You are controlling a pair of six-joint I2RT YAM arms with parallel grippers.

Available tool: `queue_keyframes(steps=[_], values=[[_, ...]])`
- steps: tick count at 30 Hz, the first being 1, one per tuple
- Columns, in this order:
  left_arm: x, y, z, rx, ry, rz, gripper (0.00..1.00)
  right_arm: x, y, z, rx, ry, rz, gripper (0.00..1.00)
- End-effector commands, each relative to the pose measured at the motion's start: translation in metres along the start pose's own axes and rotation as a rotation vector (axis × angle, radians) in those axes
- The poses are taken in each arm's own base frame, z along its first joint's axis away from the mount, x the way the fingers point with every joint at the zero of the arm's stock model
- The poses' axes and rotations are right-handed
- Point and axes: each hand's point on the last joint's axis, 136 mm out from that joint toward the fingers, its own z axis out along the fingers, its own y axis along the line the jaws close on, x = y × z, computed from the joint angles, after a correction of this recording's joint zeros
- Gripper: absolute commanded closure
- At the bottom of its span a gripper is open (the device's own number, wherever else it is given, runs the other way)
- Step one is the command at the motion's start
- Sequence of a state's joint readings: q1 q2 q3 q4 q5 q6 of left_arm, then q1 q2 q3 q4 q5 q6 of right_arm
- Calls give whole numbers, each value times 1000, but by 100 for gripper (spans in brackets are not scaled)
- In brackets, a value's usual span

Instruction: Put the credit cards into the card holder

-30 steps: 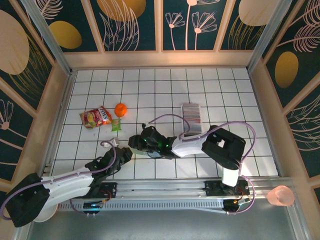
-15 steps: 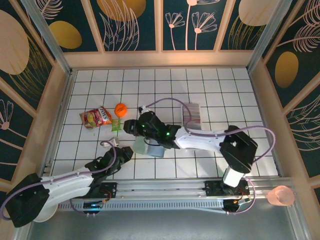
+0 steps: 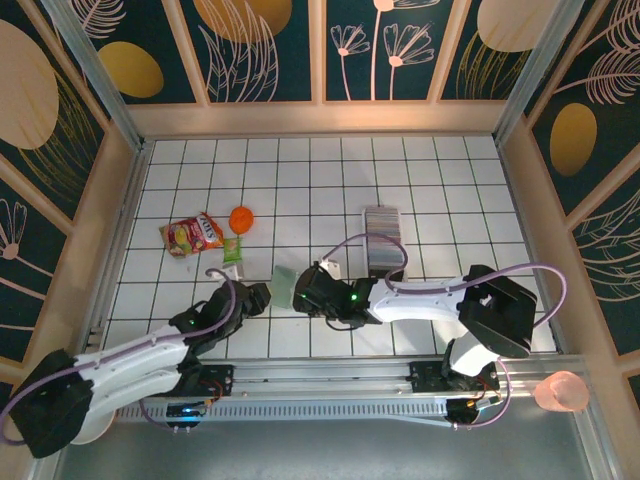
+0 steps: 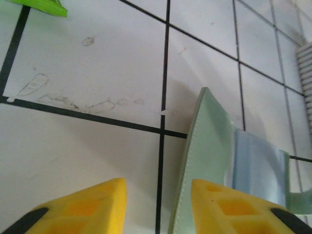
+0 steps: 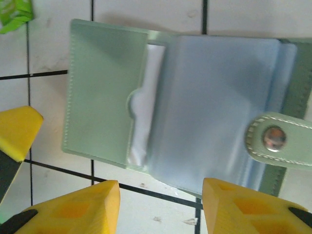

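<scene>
The card holder lies opened on the white tiles: sage-green flap on the left, bluish-grey pockets inside, clasp tab on the right. From above it is a green patch between my two grippers. My right gripper is open just short of its near edge, with bare tile between the fingers. My left gripper is open too, and the holder's green flap rises beside its right finger. The credit cards stand as a striped row in a clear tray farther back.
A snack bag, an orange ball and a small green packet lie to the back left of the holder. A pink cup stands off the table at the front right. Tall walls fence the tiled floor.
My left gripper has opened and edged forward to the holder. My right gripper moved a short way right and now hovers at the holder's right side.
</scene>
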State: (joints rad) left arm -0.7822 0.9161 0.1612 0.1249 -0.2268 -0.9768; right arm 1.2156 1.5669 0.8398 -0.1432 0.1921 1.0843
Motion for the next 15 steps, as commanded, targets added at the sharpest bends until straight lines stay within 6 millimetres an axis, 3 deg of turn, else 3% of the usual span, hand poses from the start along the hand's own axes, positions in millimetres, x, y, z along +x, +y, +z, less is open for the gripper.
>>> queue_keyframes(steps=[1,8,15], values=[[3,-7,11,16,67,50,66,0,-14,1,62,-27,36,51],[20,-10,19,49,139,52,77,0,-24,9,97,-30,50,51],[28,-9,18,75,167,37,78,-1,-41,12,174,-40,51,48]])
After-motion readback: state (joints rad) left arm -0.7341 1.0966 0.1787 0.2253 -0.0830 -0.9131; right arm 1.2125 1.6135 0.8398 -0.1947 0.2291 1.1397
